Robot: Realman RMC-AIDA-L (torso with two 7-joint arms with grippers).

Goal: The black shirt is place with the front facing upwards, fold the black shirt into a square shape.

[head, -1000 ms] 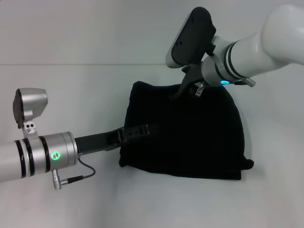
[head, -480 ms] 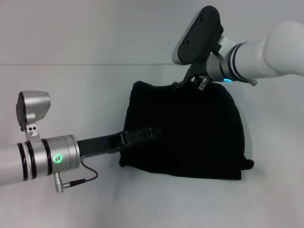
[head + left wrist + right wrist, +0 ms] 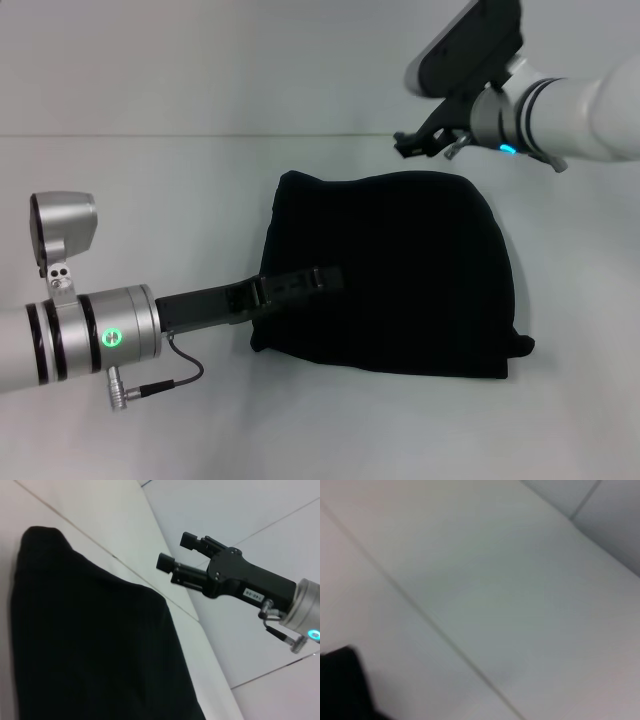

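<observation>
The black shirt (image 3: 400, 280) lies on the white table as a folded, roughly square bundle with plain black cloth facing up; no lettering shows. It also covers the lower left of the left wrist view (image 3: 85, 645), and a dark corner of it shows in the right wrist view (image 3: 340, 687). My left gripper (image 3: 305, 280) reaches in low from the left and rests over the bundle's left edge. Raised in the air beyond the far edge, my right gripper (image 3: 408, 143) is open and holds nothing; the left wrist view (image 3: 175, 551) shows its two fingers apart.
The white table (image 3: 150, 200) surrounds the bundle on all sides. A seam line (image 3: 200, 136) runs across the surface behind it. A grey cable (image 3: 160, 378) hangs from my left wrist near the front left.
My right gripper has risen from the shirt's far edge and moved up and to the right, clear of the cloth. The left arm has barely shifted, and the shirt has kept its shape.
</observation>
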